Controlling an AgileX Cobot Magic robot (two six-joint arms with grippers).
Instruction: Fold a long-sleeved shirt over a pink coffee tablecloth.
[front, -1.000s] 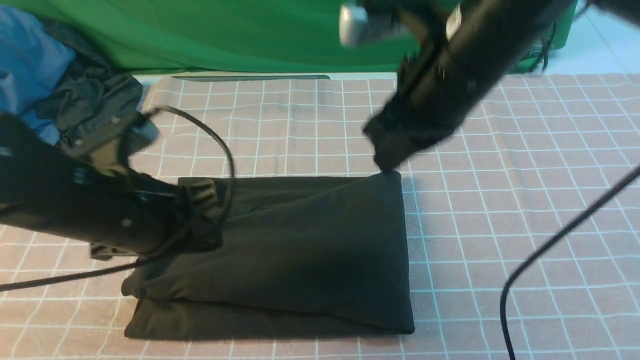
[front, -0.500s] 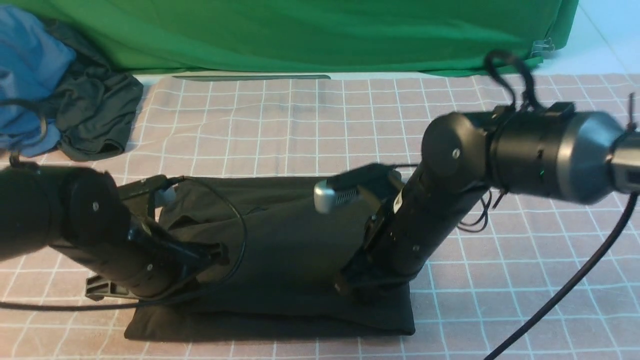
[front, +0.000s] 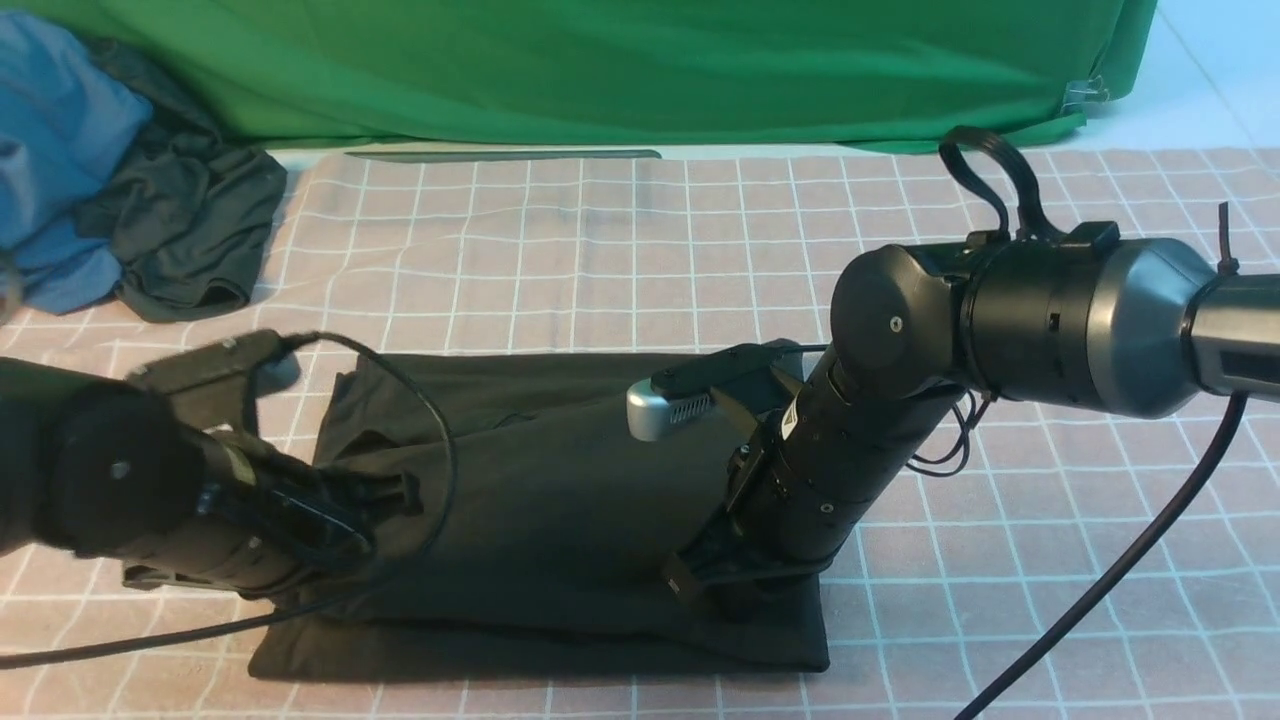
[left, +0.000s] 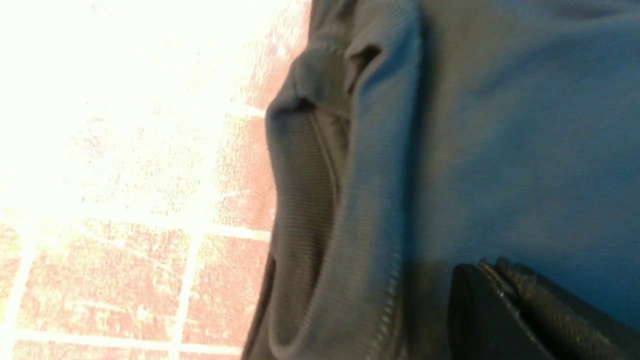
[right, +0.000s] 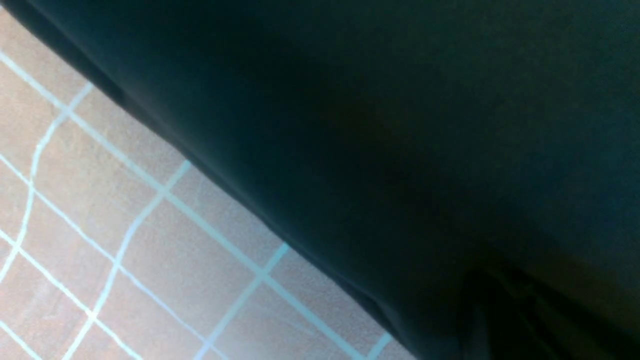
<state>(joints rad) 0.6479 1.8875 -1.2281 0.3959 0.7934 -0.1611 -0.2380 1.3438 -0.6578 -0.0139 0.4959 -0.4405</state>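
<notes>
Long-sleeved shirt (front: 560, 500) sits folded into a rectangle, near-centre on the pink coffee tablecloth (front: 1000, 500). Top layer is bunched up on its left side. Left gripper (front: 385, 495) is clenched on that left edge; ribbed hem shows just beside its fingers (left: 505, 310). Right gripper (front: 700, 585) is clamped on the shirt's right near corner. Blue garment (front: 50, 150) and dark garment (front: 190, 220) are piled far left, green cloth (front: 600, 70) behind.

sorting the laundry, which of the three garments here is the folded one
The black long-sleeved shirt, a neat rectangle mid-tablecloth; the dark grey garment and blue garment lie crumpled far left.
</notes>
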